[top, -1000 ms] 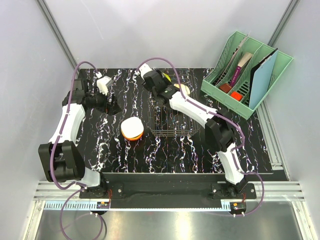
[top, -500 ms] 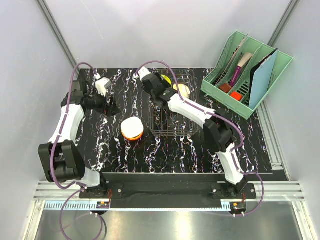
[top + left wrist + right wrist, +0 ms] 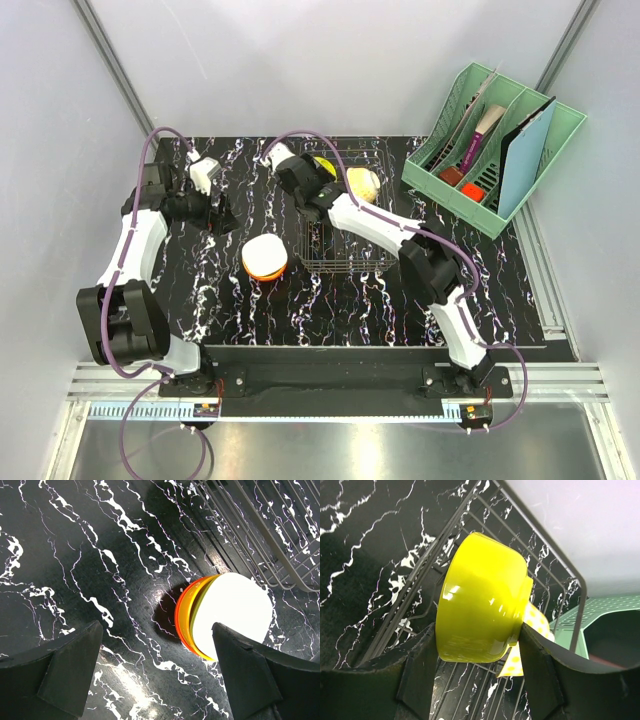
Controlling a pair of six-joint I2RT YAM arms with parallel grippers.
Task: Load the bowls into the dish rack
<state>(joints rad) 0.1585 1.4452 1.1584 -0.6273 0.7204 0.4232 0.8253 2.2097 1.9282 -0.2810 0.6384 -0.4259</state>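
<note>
The dark wire dish rack (image 3: 346, 250) stands mid-table. My right gripper (image 3: 313, 183) reaches over its far left end, its fingers wide apart and closed on a yellow-green bowl (image 3: 480, 595) held on its side inside the rack (image 3: 451, 532). That bowl is beside a yellow polka-dot bowl (image 3: 536, 621), which also shows in the top view (image 3: 363, 182). A stack of bowls (image 3: 265, 258), white inside with yellow and orange rims, sits on the table left of the rack. My left gripper (image 3: 222, 212) is open and empty, above and back-left of the stack (image 3: 227, 615).
A mint-green slotted organiser (image 3: 490, 150) with books and small items stands at the back right. The tabletop is black marble-patterned (image 3: 230, 300). The rack's near corner shows at the top right of the left wrist view (image 3: 260, 525). Grey walls enclose the table.
My right gripper has moved down a little over the rack's far end, uncovering more of the polka-dot bowl. The left arm has barely moved.
</note>
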